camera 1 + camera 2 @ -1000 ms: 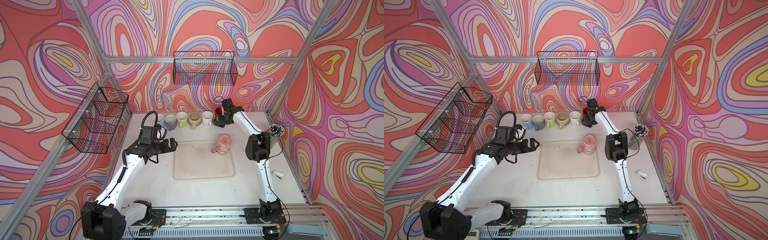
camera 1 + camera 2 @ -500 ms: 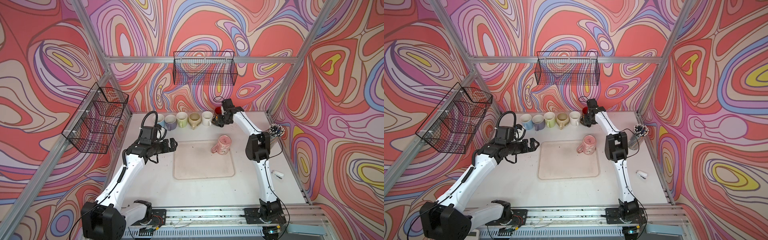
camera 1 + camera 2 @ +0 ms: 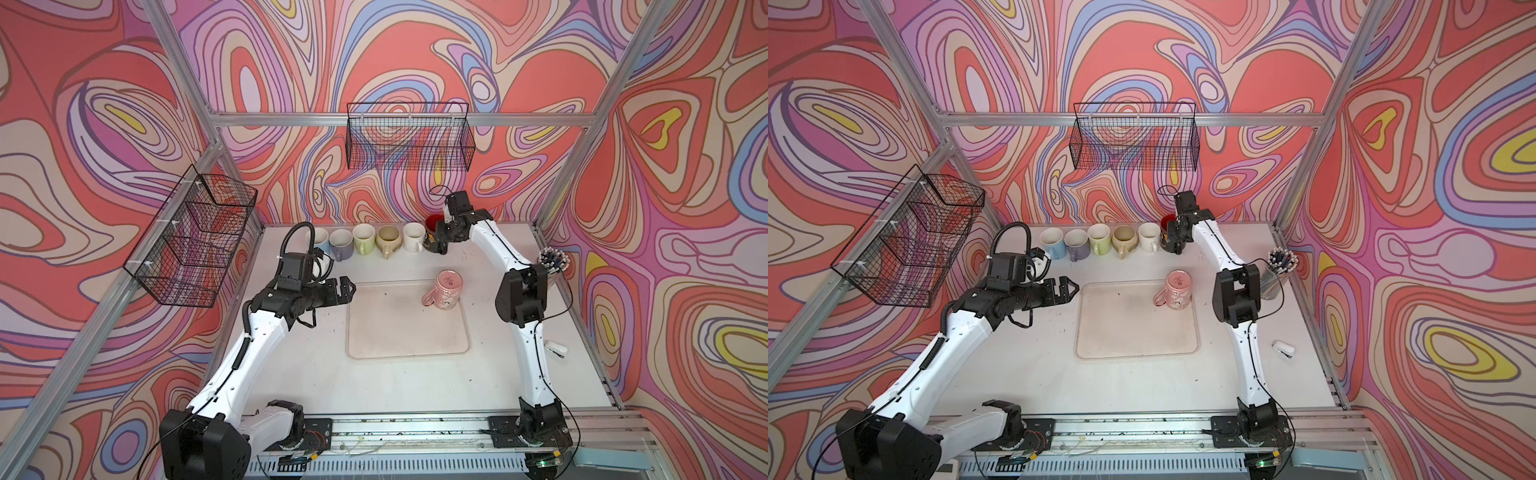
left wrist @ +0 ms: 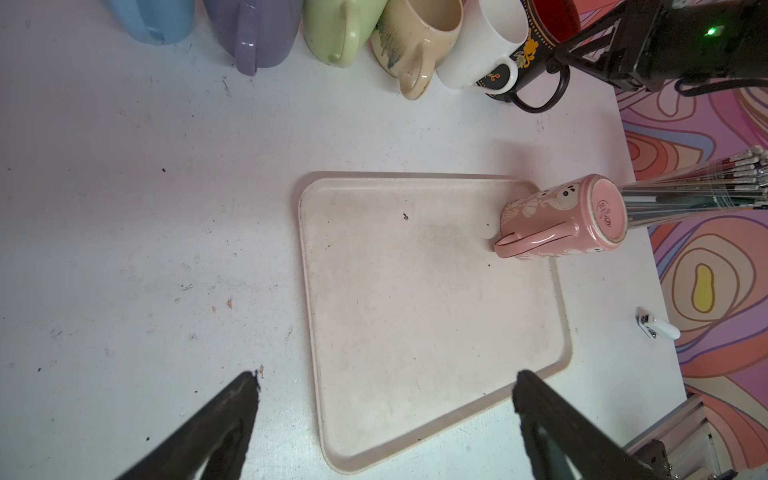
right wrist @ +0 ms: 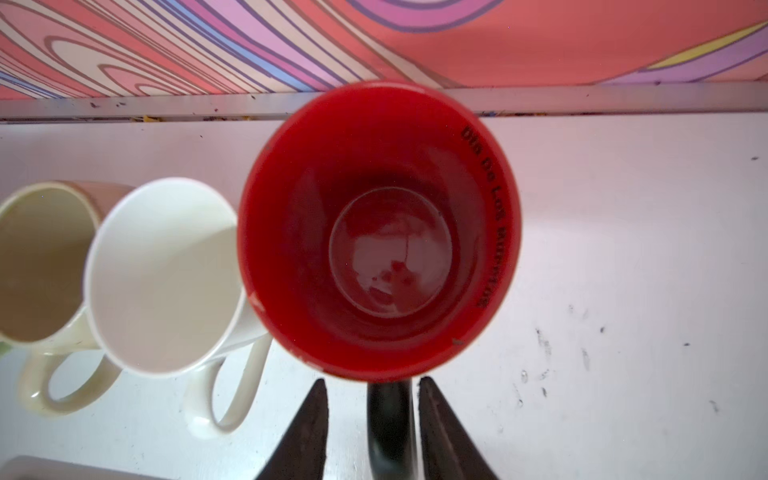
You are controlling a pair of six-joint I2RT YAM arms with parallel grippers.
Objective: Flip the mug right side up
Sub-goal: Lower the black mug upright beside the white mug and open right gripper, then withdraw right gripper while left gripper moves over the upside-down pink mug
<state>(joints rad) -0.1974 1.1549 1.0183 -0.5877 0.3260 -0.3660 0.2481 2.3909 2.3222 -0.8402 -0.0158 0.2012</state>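
A pink mug point(image 3: 444, 291) point(image 3: 1177, 290) point(image 4: 561, 224) stands upside down on the far right corner of the beige tray point(image 3: 407, 340) point(image 4: 415, 332). A black mug with a red inside point(image 3: 433, 232) point(image 5: 378, 228) stands upright at the right end of the back row. My right gripper point(image 3: 442, 244) point(image 5: 372, 381) straddles its black handle point(image 5: 388, 415), open, with a gap between each finger and the handle. My left gripper point(image 3: 351, 286) point(image 4: 386, 374) hovers wide open and empty over the tray's left edge, far from the pink mug.
Blue point(image 3: 318, 241), purple point(image 3: 340, 243), green point(image 3: 363, 239), beige point(image 3: 388, 240) and white point(image 3: 413, 237) mugs line the back wall upright. A pen cup point(image 3: 552, 259) and a small white object point(image 3: 556, 348) sit at the right. Wire baskets hang on the back point(image 3: 409, 137) and left point(image 3: 195, 237) walls.
My right gripper's jaws have spread apart off the black mug's handle. Both arms have stayed nearly where they were.
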